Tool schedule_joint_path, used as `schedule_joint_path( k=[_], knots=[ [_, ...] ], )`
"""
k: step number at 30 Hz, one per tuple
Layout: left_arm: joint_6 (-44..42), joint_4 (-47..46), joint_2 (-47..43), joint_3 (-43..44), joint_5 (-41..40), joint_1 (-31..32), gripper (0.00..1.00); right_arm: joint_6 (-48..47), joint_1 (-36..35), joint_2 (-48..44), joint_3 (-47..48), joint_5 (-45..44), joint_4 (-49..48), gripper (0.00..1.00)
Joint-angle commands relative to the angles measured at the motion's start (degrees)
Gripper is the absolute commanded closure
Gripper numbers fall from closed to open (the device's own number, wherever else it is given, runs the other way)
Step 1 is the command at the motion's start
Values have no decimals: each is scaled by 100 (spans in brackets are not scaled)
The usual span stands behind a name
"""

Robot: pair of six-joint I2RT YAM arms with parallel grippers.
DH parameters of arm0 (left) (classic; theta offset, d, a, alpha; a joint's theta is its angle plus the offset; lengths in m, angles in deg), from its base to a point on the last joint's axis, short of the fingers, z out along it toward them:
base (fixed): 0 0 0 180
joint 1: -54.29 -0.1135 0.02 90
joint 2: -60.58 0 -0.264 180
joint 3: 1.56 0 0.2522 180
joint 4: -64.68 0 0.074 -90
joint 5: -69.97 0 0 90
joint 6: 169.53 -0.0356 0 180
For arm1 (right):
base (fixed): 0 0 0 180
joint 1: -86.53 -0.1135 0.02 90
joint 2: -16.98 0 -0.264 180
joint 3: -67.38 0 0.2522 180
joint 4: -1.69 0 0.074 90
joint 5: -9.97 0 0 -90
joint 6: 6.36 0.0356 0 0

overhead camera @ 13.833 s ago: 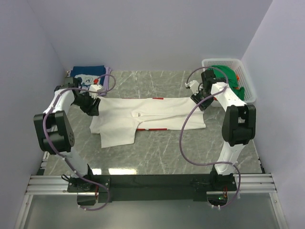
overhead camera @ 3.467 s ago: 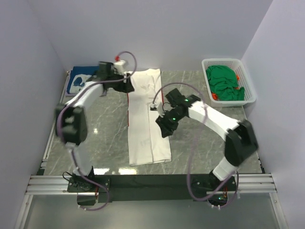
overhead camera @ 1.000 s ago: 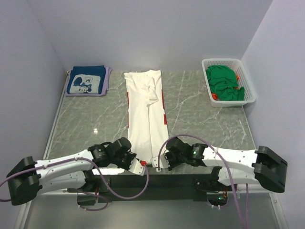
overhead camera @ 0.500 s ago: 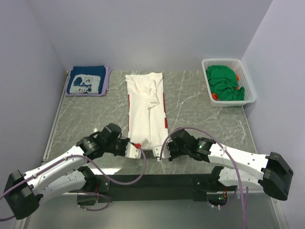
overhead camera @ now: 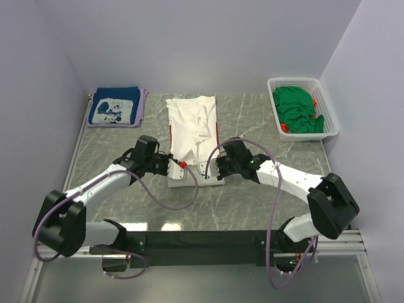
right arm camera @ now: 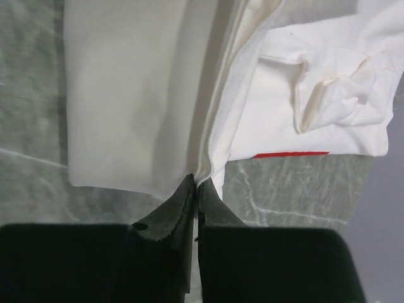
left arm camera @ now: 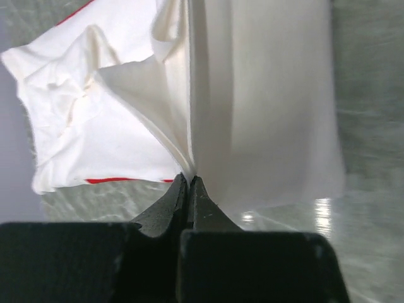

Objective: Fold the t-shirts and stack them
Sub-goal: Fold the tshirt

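Far left corner of the table (overhead camera: 265,126): the navy t-shirt (overhead camera: 115,106) lies folded, white cartoon print up. Moving in, my left gripper (left arm camera: 189,182) has its fingers pressed together on a fold of the white t-shirt (overhead camera: 192,120), pinching the cloth on its left side. That shirt runs lengthwise down the middle of the table, with red print showing along both long edges. Its near part is lifted and doubled over where I hold it. My right gripper (right arm camera: 196,182) is clamped tight on the same shirt's right side, just across from the left one and level with it. Far right: the white basket (overhead camera: 291,81), green t-shirts (overhead camera: 295,108) heaped inside, well apart from both my grippers.
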Motion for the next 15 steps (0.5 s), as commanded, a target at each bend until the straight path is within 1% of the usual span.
schedule_joint_path(
  k=[1,6,9,15],
  knots=[
    [-734,-519,542,597,394,-401,99,-470,331,413,554,95,-133,100],
    [-1164,-607,1255,1125,605,-700,99,-585,735,1170,1449,262,-89,100],
    [-1288,-755,1659,1449,667,-841,99,-708,885,1714,1854,324,-106,100],
    [-1350,-1002,2512,1977,711,-1043,99,-717,1052,2445,2505,324,-150,100]
  ],
)
